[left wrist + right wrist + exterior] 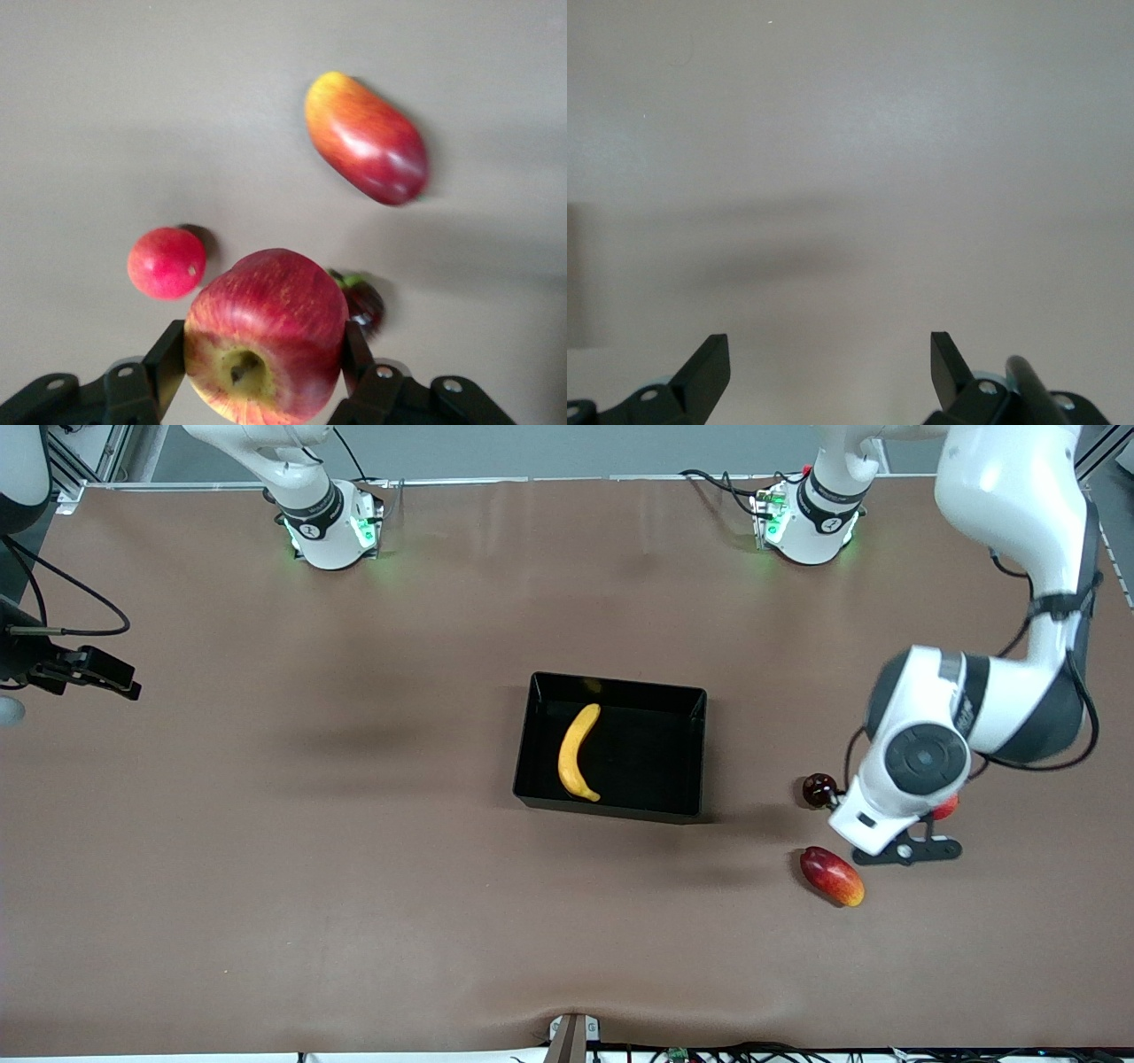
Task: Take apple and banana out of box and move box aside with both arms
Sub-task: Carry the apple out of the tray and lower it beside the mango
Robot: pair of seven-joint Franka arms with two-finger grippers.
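Observation:
The black box (pixel 696 755) stands in the middle of the table with the yellow banana (pixel 578 753) lying inside it. My left gripper (pixel 264 341) is shut on the red apple (pixel 266 345), whose yellowish stem dimple faces the wrist camera. The fingers (pixel 168 354) press on both of its sides. In the front view the left hand (pixel 873 819) is over the table toward the left arm's end, and it hides the jaws. My right gripper (pixel 830 354) is open and empty over bare table at the right arm's end, at the edge of the front view (pixel 89 673).
Three other fruits lie around the left hand: a red-yellow oblong fruit (pixel 831 875) (pixel 366 137), a small dark red fruit (pixel 819 789) (pixel 365 303), and a small round red fruit (pixel 166 263). A red patch (pixel 946 808) peeks out beside the left wrist.

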